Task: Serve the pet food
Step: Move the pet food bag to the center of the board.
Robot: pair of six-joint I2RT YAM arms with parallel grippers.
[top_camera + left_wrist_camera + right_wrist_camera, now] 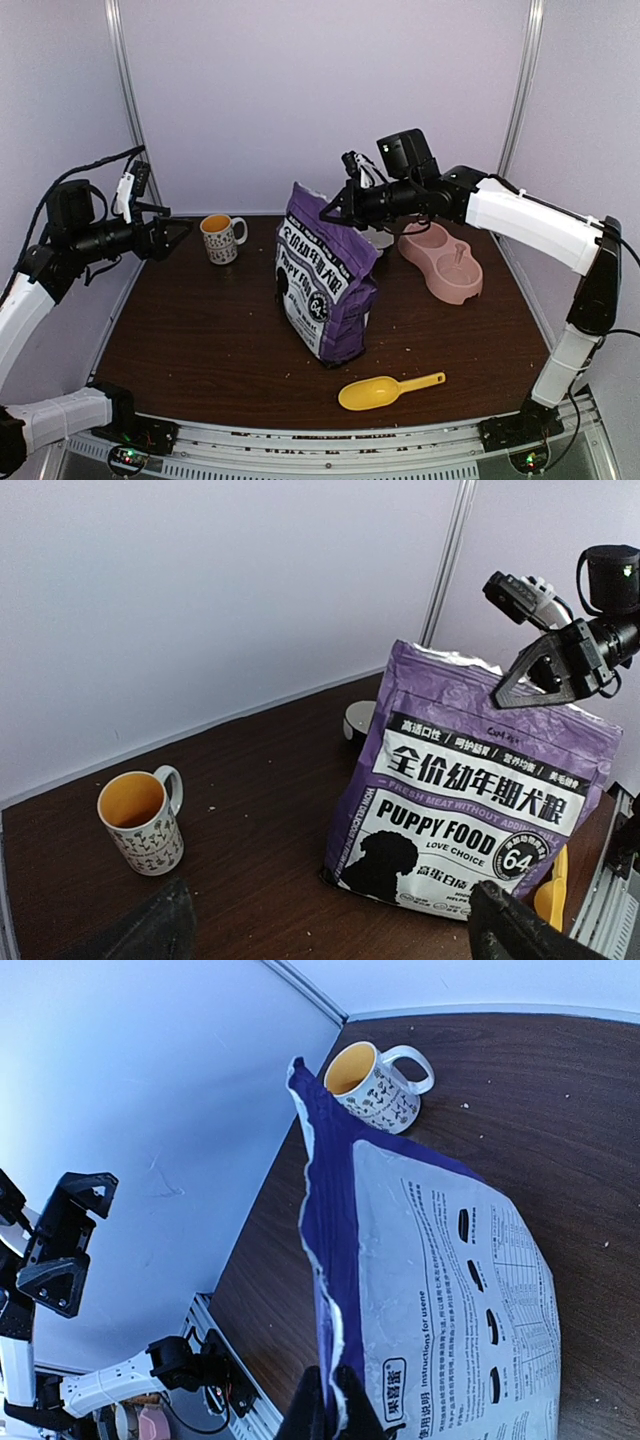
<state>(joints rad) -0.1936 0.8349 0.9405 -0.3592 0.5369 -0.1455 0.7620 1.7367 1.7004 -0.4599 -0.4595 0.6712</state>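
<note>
The tall purple plastic "PUPPY FOOD" bag (pixel 325 275) stood upright mid-tabletop (pixel 200 340). The right arm (pixel 520 215) stretched level towards it, jaws pinched shut on its torn top edge. The left arm (pixel 100 240) hung raised well apart, jaws wide and empty.

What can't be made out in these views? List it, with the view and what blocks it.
- The pet food: no view shows any; the walls of the purple bag hide its contents.
- Yellow scoop: left wrist view, only a sliver shows past the bag.
- Mug: top view, too small to tell what it holds.
- Pink double bowl: top view, the right arm covers part of its far rim.
</note>
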